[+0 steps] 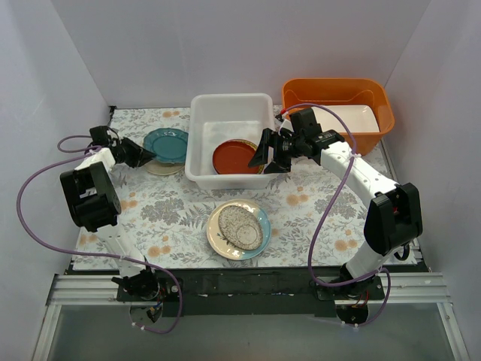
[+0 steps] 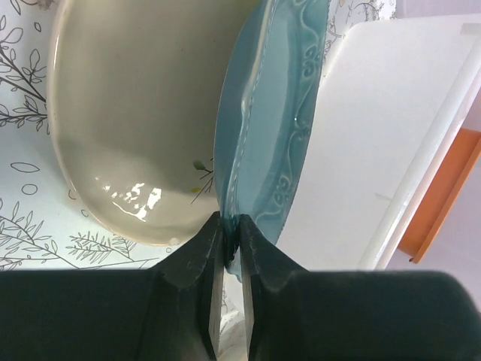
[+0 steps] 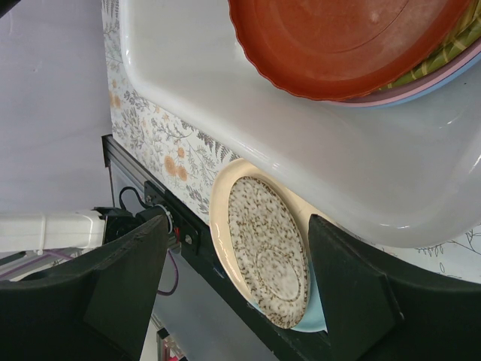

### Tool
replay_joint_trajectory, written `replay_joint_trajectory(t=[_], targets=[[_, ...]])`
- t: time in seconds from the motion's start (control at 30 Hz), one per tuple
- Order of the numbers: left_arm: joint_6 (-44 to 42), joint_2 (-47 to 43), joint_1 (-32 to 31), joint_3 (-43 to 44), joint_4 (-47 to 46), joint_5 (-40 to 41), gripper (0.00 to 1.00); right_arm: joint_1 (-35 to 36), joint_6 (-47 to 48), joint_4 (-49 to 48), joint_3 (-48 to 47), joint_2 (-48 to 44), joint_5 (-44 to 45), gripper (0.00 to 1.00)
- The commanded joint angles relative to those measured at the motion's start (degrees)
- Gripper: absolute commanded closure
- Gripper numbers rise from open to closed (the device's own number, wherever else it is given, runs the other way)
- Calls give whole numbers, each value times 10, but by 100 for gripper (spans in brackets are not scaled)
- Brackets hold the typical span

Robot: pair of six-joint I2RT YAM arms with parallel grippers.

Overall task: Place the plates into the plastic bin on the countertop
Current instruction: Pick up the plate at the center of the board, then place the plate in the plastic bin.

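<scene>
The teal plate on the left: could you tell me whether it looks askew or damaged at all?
Askew, yes: the teal plate sits tilted, its near edge raised off the cream plate beneath, because the left gripper is shut on its rim. I see no chips, cracks or spills.

A high gloss is shown by the round teal glazed plate point(image 2: 274, 113), whose rim is embossed with raised scrolls, and by the round cream plate point(image 2: 128, 113), on which bright highlights are reflected. The white translucent plastic bin point(image 3: 225, 113) is seen as smooth and softly shiny. A duller sheen is carried by the round red-brown plate point(image 3: 338, 37). The left gripper point(image 2: 229, 226) is finished in matt black.
</scene>
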State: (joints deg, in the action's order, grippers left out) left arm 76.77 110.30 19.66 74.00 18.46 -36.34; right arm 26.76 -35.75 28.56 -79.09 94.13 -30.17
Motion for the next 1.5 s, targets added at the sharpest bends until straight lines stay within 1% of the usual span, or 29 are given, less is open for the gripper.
replay_joint_trajectory(t=[0.0,0.87,1.47], targets=[[13,-68,0,30,-5,0,100,2,6,-2,-15,-3,-3,18],[39,-112,7,86,1,1,100,2,7,-3,-13,-5,-3,18],[32,-137,16,132,33,18,100,2,3,-6,-5,-11,-3,18]])
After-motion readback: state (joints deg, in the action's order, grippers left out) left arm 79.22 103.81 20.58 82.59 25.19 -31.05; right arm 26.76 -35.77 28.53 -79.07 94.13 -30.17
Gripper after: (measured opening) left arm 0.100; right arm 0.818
